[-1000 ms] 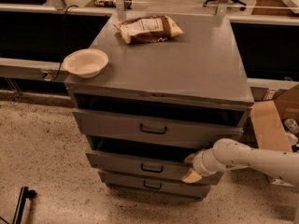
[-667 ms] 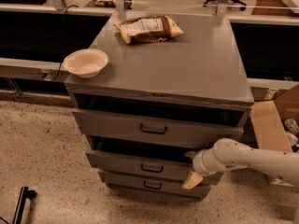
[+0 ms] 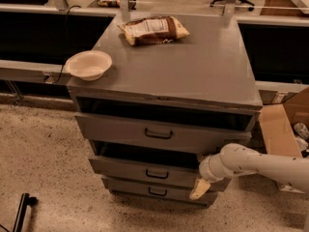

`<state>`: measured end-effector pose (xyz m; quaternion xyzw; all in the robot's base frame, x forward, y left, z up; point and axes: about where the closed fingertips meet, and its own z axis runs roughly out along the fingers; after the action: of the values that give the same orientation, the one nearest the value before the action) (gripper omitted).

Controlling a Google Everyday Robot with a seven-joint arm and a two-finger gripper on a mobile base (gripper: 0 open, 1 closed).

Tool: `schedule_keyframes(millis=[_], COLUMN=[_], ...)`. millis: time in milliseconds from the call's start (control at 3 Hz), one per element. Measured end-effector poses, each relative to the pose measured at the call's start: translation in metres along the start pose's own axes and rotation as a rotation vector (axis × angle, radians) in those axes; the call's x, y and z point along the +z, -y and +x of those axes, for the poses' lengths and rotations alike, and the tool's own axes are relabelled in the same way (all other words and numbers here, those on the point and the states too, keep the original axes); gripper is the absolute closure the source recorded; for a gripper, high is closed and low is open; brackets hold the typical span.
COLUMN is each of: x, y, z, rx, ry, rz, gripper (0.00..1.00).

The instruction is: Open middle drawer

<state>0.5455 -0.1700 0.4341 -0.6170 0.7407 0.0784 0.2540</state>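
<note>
The grey cabinet [image 3: 193, 66] has three drawers with black bar handles. The middle drawer [image 3: 130, 168] is the mid-sized front, with its handle [image 3: 157, 174] at the centre. It stands pulled out a little, with a dark gap above it. The taller top drawer [image 3: 120, 129] also stands out a little, and the smallest drawer [image 3: 130, 186] sits at the bottom. My white arm [image 3: 256, 164] reaches in from the right. My gripper [image 3: 200, 188] is at the right end of the middle drawer's front and points down over the bottom drawer's right corner.
A white bowl [image 3: 88, 64] sits on the cabinet top at the left edge, and a snack bag [image 3: 153, 29] lies at the back. An open cardboard box [image 3: 285, 124] stands on the floor to the right. A black object [image 3: 21, 212] lies on the floor at the lower left.
My gripper has opened fully at the right end of the middle drawer. The drawers look unchanged.
</note>
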Motion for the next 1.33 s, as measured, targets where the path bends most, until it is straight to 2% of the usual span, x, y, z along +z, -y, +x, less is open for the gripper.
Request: schedule_keyframes(millis=[1333], x=[0.0], y=[0.0], z=[0.0], rx=[0.0], ry=[0.0], rz=[0.0], gripper=[0.0])
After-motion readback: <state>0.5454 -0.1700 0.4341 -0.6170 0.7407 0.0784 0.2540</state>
